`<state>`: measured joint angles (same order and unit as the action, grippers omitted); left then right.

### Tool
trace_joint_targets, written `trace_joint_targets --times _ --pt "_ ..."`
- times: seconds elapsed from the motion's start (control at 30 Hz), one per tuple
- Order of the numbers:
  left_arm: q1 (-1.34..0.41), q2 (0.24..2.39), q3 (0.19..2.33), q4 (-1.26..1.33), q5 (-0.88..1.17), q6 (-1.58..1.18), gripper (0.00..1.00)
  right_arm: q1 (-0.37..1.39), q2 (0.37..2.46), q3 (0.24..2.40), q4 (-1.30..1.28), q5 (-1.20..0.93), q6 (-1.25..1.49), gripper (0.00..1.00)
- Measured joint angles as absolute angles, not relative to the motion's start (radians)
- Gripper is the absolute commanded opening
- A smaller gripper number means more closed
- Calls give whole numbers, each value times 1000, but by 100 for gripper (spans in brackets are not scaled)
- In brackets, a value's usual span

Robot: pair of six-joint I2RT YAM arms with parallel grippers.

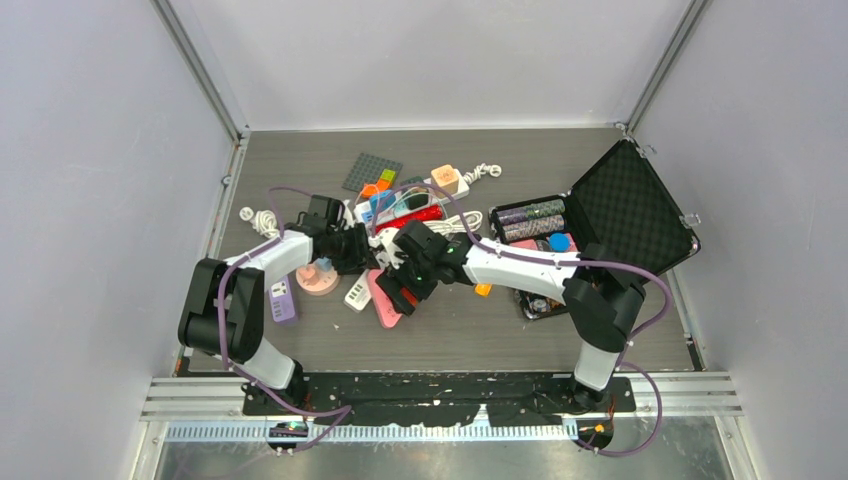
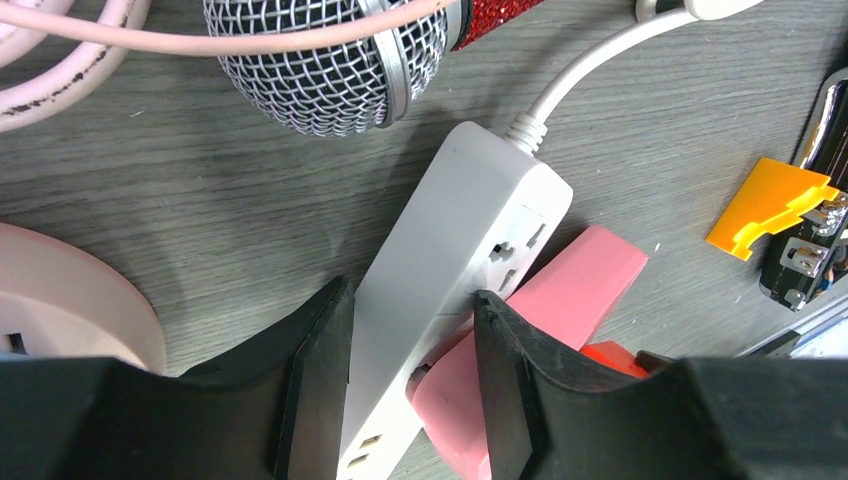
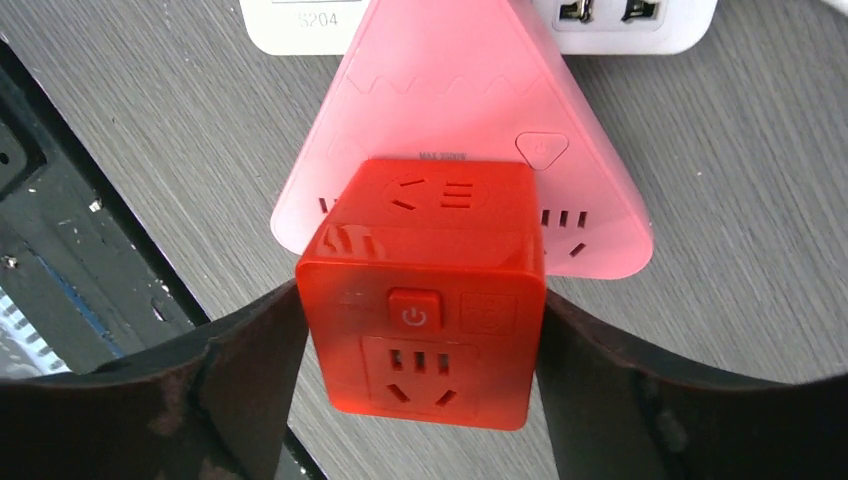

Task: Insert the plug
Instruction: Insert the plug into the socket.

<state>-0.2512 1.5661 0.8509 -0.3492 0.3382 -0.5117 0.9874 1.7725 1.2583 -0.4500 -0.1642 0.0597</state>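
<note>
The right end effector [image 3: 422, 300] stands spread wide. Its fingertips flank a red cube socket adapter [image 3: 420, 350] without visibly clamping it. The cube sits on top of a pink triangular power strip [image 3: 460, 90], which lies on the grey counter [image 3: 740, 300].

The left end effector [image 2: 412, 300] is closed on a white power strip [image 2: 440, 250], one finger against each long side. The pink strip lies partly over the white one on that finger's right.

Clutter crowds the spot. A mesh-headed microphone [image 2: 320, 60] lies just beyond the white strip's cord end, under a pale pink cable [image 2: 150, 40]. A round pink base [image 2: 70, 300] sits to the left and an orange plastic piece [image 2: 765, 205] to the right. An open black case [image 1: 630, 210] stands well off to the right.

From above, the left arm [image 1: 270, 255] reaches forward and inward. The right arm [image 1: 520, 265] stretches leftward across the counter, so the two wrists nearly meet over the strips.
</note>
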Motion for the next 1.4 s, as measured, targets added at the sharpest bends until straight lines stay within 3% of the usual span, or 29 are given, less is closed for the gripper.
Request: trace_joint_targets --times 0.03,0.13,0.17,0.23,0.3,0.93,1.4 --pt "-251 1566 851 -352 340 -511 46 990 1773 1256 -450 -157 51 66" --pt "-251 1566 851 -356 341 -510 46 993 1772 1246 -443 -146 28 48" --pt "-251 1566 852 -356 341 -510 46 994 1770 1244 -439 -142 23 32" --pt "-251 1566 852 -357 341 -508 46 999 1763 1231 -424 -133 16 10" --pt "-251 1566 852 -358 341 -507 46 1002 1753 1210 -400 -126 17 6" --pt "-245 1566 853 -349 326 -494 45 1088 1703 954 -19 51 102 5" --pt "-237 1554 856 -339 271 -482 47 1092 1776 1064 -83 55 127 5"
